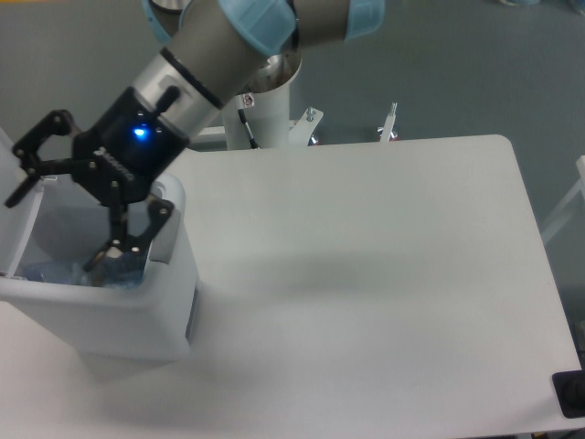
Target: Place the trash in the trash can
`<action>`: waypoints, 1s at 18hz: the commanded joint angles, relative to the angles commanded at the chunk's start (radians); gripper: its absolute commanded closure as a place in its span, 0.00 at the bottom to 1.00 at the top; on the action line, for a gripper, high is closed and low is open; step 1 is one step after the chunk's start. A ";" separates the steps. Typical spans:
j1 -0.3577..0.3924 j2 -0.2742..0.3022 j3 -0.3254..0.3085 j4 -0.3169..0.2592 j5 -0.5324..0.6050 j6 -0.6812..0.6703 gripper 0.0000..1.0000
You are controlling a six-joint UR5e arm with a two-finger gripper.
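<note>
The white bench [384, 274] lies bare from the bin rightwards, giving open passage over its whole top. At the left edge stands the tall white bin [137, 315], its walls blocking any low sideways move there; the only way in is from above. The pincer [59, 224] hangs spread wide over the bin's mouth, one finger near the raised lid [7, 151] at the far left, the other just inside the right wall. A crushed bottle [64, 273] lies in the bottom. Behind the bench, the arm's white post [265, 119] blocks the rear.
</note>
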 joint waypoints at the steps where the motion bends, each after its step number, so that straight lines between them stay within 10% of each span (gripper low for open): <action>1: 0.021 0.000 -0.002 -0.002 0.000 0.020 0.00; 10: 0.152 0.003 -0.032 -0.006 0.337 0.326 0.00; 18: 0.186 0.107 -0.247 -0.038 0.695 0.721 0.00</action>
